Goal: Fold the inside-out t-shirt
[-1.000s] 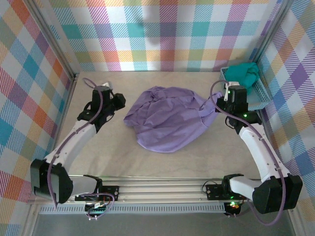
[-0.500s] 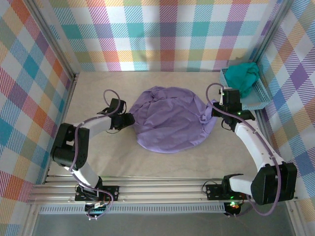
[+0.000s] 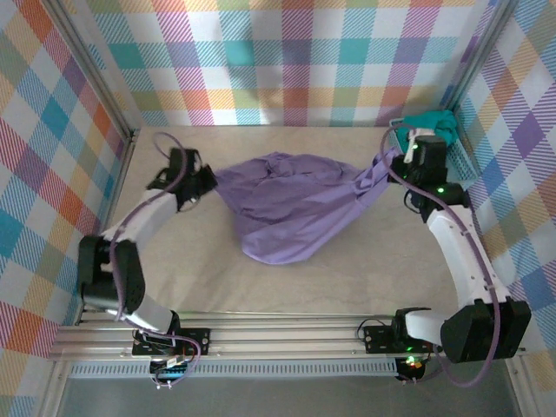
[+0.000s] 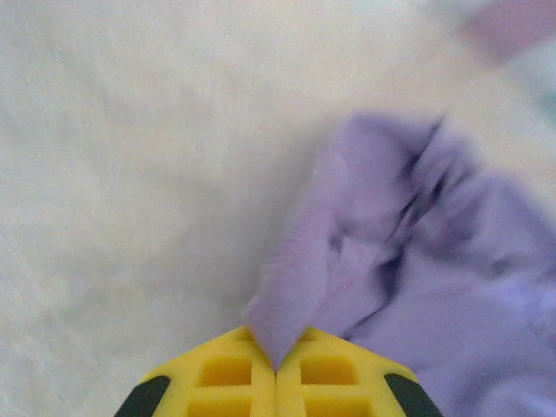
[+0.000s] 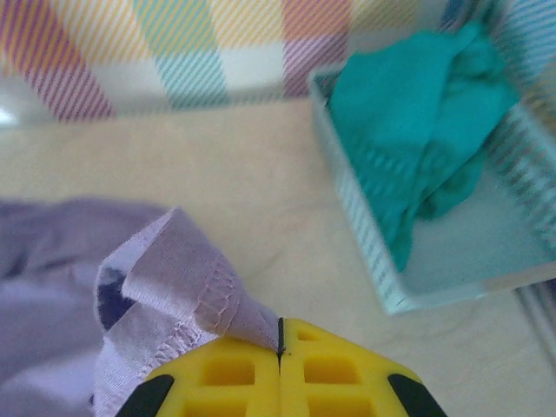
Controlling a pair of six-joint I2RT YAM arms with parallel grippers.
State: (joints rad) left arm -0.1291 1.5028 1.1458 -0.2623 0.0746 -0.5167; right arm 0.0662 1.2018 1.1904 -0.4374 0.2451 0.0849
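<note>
The inside-out t-shirt (image 3: 291, 213) lies on the table (image 3: 365, 278), around the centre and slightly towards the far edge. Its long axis runs left to right, roughly parallel to the far edge. The cloth is drawn out to a point at each end, and the right end sits a little closer to the far edge than the left. The bulk sags between the two points in a rounded, wrinkled lobe towards the near edge.

Left jaws: together, clamped on the left tip of the shirt. In my left wrist view a narrow fold of lavender cloth (image 4: 300, 287) enters between the yellow pads (image 4: 228, 373), and the pads meet with no gap.

Right jaws: together, clamped on the right tip. In my right wrist view a stitched hem (image 5: 195, 304) is pinched between the pads (image 5: 230, 369).

At the far right corner a pale basket (image 5: 369, 248) holds a teal-green garment (image 5: 408, 113). It stands near the right tip of the shirt without touching it.
</note>
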